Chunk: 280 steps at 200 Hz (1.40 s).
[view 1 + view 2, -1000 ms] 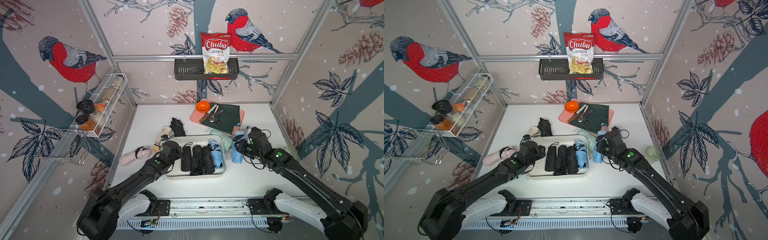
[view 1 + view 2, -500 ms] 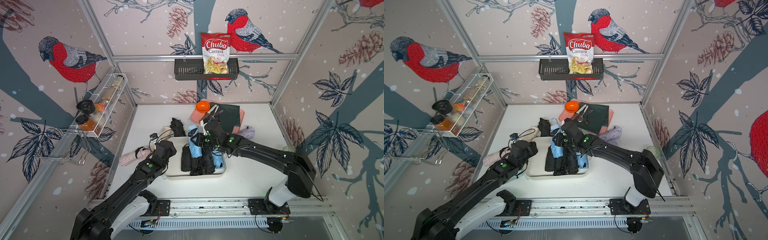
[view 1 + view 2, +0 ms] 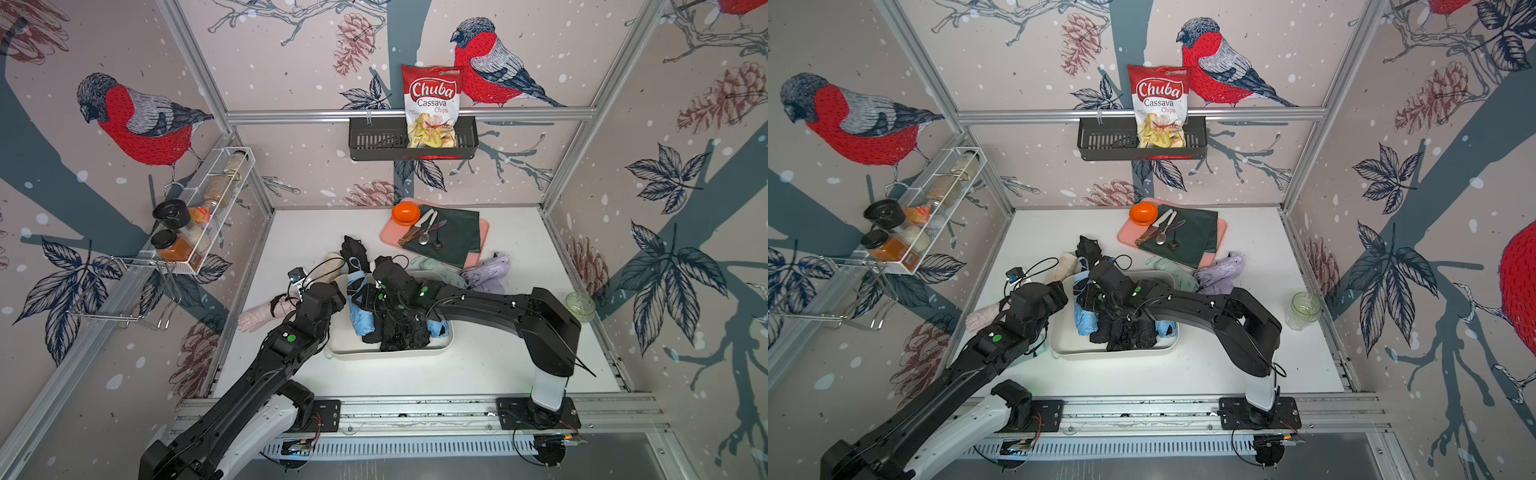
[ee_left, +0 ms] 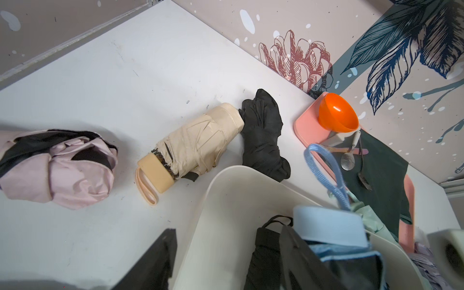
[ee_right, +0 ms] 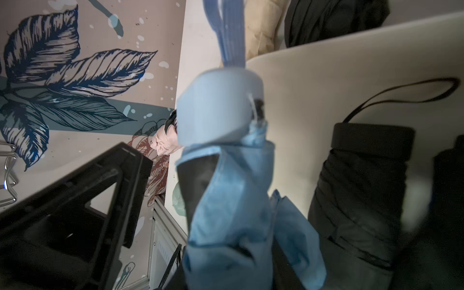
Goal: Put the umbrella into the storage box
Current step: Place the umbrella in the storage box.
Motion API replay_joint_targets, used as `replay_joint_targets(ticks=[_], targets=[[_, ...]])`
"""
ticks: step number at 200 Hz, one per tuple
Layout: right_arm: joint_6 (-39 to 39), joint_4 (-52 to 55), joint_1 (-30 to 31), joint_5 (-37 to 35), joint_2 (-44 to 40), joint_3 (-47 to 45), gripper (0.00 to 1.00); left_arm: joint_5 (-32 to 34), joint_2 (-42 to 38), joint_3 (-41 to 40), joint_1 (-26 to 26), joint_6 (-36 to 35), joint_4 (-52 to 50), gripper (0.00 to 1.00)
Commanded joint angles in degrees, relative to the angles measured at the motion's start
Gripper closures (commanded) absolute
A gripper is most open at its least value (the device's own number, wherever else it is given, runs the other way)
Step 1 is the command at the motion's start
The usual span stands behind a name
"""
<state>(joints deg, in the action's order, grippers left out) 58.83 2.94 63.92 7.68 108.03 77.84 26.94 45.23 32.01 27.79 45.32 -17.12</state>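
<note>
Both top views: right arm (image 3: 478, 303) across storage box (image 3: 390, 353), right gripper (image 3: 366, 296) tight on blue umbrella (image 3: 360, 321), left gripper (image 3: 337, 296) wide.

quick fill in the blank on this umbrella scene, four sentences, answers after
At the storage box, the right gripper is shut on the light blue umbrella, whose strap is ___.
The beige umbrella lies ___ the pink umbrella and a black umbrella.
The bowl on the pink tray is ___.
The chips bag stands in a basket that is ___.
Missing words: blue; between; orange; black
</note>
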Motion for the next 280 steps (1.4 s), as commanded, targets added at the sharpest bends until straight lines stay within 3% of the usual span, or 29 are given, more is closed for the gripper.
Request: replay_joint_targets(ticks=[1,147,220,258,280], targets=[[3.07,-4.91,0.56,0.70,2.48,2.05,0.77,-0.28,0.02,0.41,-0.28,-1.46,0.52,0.31],[7.09,-3.14,1.22,4.30,10.34,5.77,0.66,-2.52,1.44,-0.21,-0.45,-1.96,2.59,0.31],[6.14,-1.97,0.59,7.43,13.83,9.14,0.30,-3.34,1.75,-0.23,-0.46,-1.46,3.68,0.30],[5.49,-1.71,0.59,7.83,13.57,9.17,0.28,-3.15,1.22,-0.11,-0.38,-1.46,3.34,0.30],[5.94,-2.07,0.47,8.53,13.65,8.41,0.32,-3.51,1.18,-0.11,-0.44,-1.25,3.58,0.30]])
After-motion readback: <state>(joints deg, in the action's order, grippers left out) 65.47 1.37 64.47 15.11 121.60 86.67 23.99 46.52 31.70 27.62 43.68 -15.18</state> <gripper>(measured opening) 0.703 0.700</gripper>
